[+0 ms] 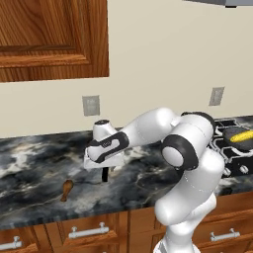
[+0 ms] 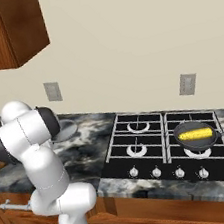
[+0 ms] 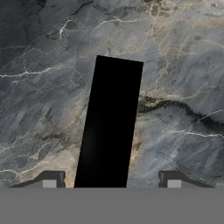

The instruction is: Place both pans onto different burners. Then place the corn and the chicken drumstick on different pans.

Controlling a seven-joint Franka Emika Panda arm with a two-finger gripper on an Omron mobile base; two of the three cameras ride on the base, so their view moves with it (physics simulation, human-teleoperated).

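Reaching low over the marble table [image 1: 29, 163] at the left centre of the left base view, the gripper [image 3: 111, 183] is straddling a straight black handle [image 3: 111, 127] that is running up the middle of the hand view. The fingers [image 3: 50, 179] are standing apart on either side of the handle with a gap showing on each side, so nothing is being gripped yet; whether they are closing I cannot tell.

This looks like the pick-up of the second pan: the light pan [image 2: 63, 130] is peeking out behind the arm at the left of the right base view, sitting on the table and not on a burner. The next move is calling for a squeeze on the handle, a lift, and a carry to a free burner [image 2: 136, 126].

The chicken drumstick [image 1: 66, 189] is lying on the table at the lower left of the left base view, near the gripper but apart from it.

Farther off, at the right of the right base view, the dark pan [image 2: 195, 135] is sitting on a right-hand burner of the cooktop [image 2: 162, 170], and the corn [image 2: 194, 135] is lying inside it.
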